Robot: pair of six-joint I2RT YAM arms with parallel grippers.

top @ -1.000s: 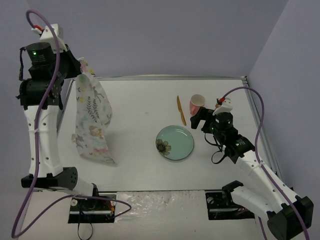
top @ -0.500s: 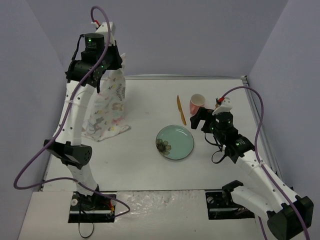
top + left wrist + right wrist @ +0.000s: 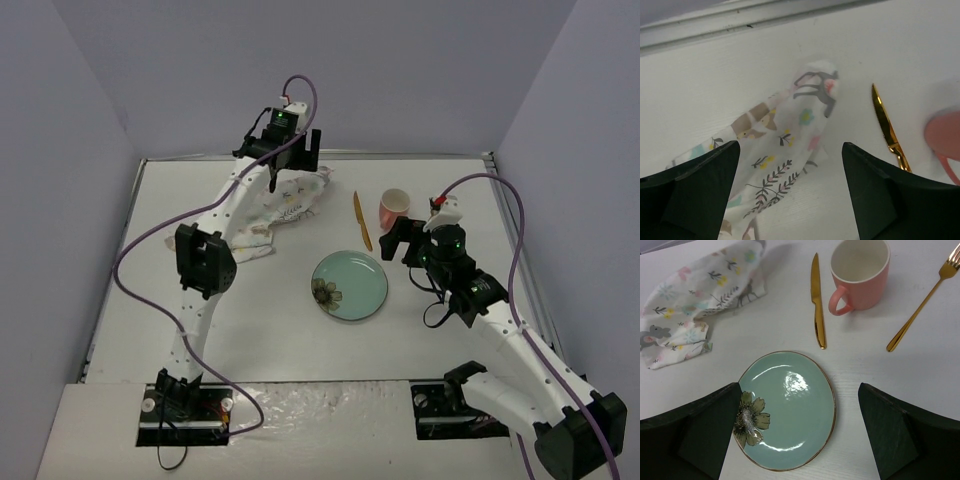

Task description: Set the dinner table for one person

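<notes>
The dinner table (image 3: 250, 320) is a plain white top. A patterned cloth placemat (image 3: 283, 205) lies crumpled on it at the back left. My left gripper (image 3: 292, 165) hovers over the cloth, open, nothing between its fingers; in its wrist view the placemat (image 3: 785, 145) lies below the left gripper (image 3: 790, 147). A teal plate (image 3: 349, 285) with a flower sits mid-table. Behind it lie a gold knife (image 3: 361, 220) and a pink cup (image 3: 394, 207). My right gripper (image 3: 400, 238) stays open above the plate (image 3: 790, 410).
A gold fork (image 3: 920, 305) lies right of the cup (image 3: 860, 272), and the knife (image 3: 816, 300) is left of it. Grey walls close in the table at the back and both sides. A metal rail (image 3: 765, 17) runs along the far edge.
My left arm swung from the far left to the back centre with the placemat, then opened; the cloth now lies crumpled on the table. The right arm has not moved.
</notes>
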